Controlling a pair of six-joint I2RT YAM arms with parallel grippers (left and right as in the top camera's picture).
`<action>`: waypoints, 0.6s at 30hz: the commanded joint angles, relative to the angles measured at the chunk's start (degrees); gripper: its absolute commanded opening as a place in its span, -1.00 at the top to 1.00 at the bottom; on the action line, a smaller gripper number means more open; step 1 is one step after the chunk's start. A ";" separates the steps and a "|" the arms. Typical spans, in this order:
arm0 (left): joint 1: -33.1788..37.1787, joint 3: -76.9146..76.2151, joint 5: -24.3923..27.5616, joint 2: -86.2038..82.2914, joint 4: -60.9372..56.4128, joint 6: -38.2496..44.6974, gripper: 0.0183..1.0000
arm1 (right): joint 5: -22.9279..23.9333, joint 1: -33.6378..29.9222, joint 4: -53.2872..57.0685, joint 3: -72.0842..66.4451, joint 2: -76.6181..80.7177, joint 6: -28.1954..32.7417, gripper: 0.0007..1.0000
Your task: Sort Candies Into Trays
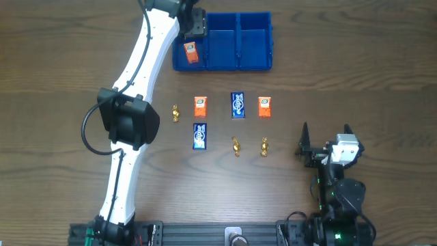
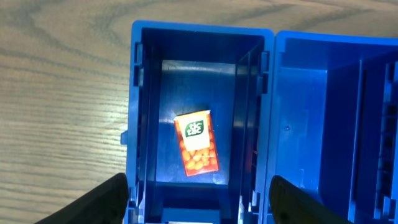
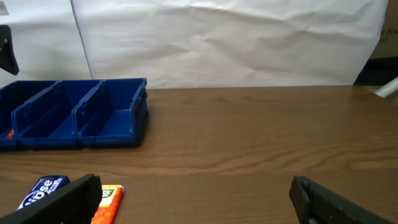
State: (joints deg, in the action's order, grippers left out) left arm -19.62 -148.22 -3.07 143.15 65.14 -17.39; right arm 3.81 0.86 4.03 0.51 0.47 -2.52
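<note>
Over the left-end compartment of the blue tray [image 1: 232,67] the left pincer [image 2: 198,190] hangs released, because the orange candy box [image 2: 198,142] lying flat inside is already sorted. The right pincer [image 1: 326,137] rests spread open well in front of the tray, beside loose candies [image 1: 237,104] awaiting sorting.

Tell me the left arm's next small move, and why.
Probably move the left gripper from above the blue plastic tray toward an orange box on the table. The small orange candy box already lies flat in the tray's left end compartment, and the gripper is open and clear of it, so that drop looks done. Two more orange boxes wait on the wooden table.
</note>
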 commanded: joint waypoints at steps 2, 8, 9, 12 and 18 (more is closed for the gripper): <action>-3.13 5.03 0.15 -10.34 -1.11 -1.55 -0.69 | -0.09 -0.35 0.31 -0.07 -0.31 0.48 -1.00; -10.86 44.04 -1.92 -33.38 -14.80 -7.15 -0.71 | -0.09 -0.35 0.31 -0.07 -0.31 0.48 -1.00; -11.76 49.62 -1.88 -35.15 -17.35 -7.61 -0.70 | -0.09 -0.35 0.31 -0.07 -0.31 0.48 -1.00; -12.98 60.28 -1.44 -36.00 -20.87 -10.84 -0.69 | -0.09 -0.35 0.31 -0.07 -0.31 0.48 -1.00; -13.03 74.03 1.49 -33.53 -30.01 -13.77 -0.67 | -0.09 -0.35 0.31 -0.07 -0.31 0.48 -1.00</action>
State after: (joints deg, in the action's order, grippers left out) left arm -32.99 -77.52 -3.03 109.65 37.76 -28.97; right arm 3.81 0.86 4.01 0.51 0.47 -2.52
